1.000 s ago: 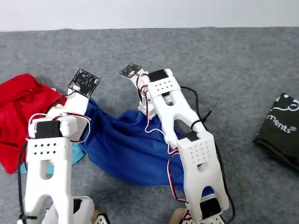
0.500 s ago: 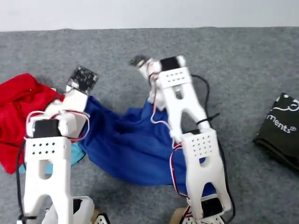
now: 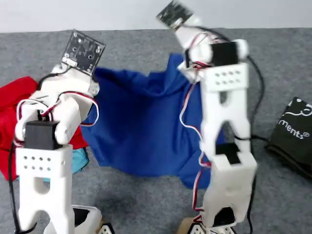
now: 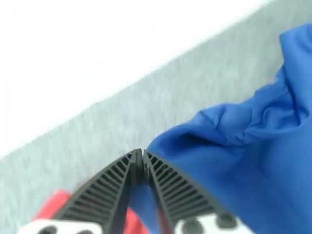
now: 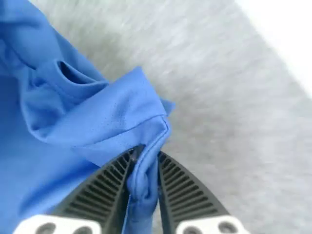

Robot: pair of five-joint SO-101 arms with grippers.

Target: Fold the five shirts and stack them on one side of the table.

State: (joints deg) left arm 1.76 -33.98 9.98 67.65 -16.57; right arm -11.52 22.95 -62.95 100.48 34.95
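You are working over the grey table (image 3: 273, 63) with the blue shirt (image 3: 141, 126) hanging between your two grippers. Its top edge is being held off the surface, and its lower part is trailing on the table back toward the arm bases. You are most likely opening it out flat before the first fold, so tension looks like the thing to watch. You should be drawing the two pinched corners evenly apart so the top edge is running straight, and raising both so the cloth is hanging without bunching. The red shirt (image 3: 9, 105) is lying just outside the left gripper, with a bit of teal cloth (image 3: 80, 161) poking out beside it near the blue shirt's edge, so you should be steering the spread away from that heap. The folded black shirt (image 3: 292, 131) is sitting well outside the right gripper, apart from the blue one. The left gripper (image 4: 142, 157) is pressing its jaws together on a thin edge of the blue shirt, with its arm lifted and reaching forward. The right gripper (image 5: 145, 156) is pinching a bunched corner, with its arm stretching taller and farther toward the table's far edge.
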